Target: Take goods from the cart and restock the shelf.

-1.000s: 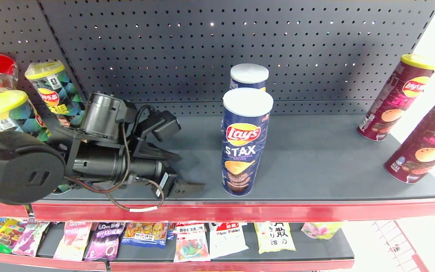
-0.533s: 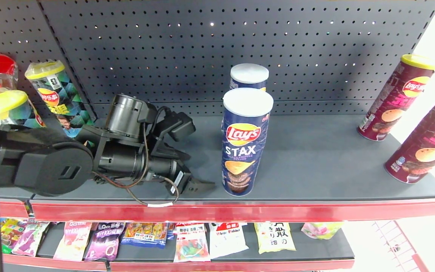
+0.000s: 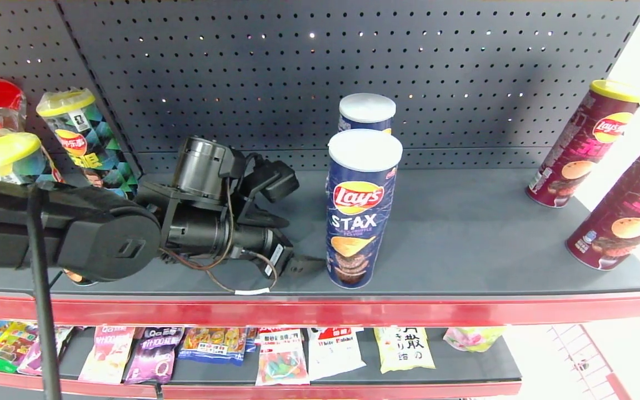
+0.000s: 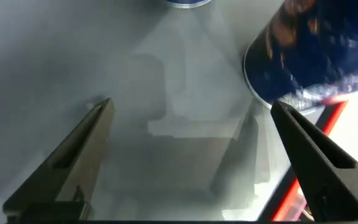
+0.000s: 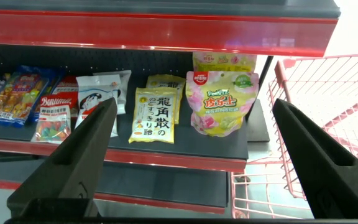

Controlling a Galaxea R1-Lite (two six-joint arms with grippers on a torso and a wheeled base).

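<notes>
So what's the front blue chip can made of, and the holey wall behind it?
The front blue can looks like cardboard in glossy print, with a white lid, probably plastic. The back wall looks like matte painted metal, evenly punched.

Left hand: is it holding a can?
No, the left hand is open and empty, and the blue can stands just outside it.

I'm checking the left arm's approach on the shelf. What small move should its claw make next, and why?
Probably nudge the left claw sideways to centre it on the front blue can. The claw is open and empty, low over the shelf, and the can stands ahead, nearer one finger than midway.
</notes>
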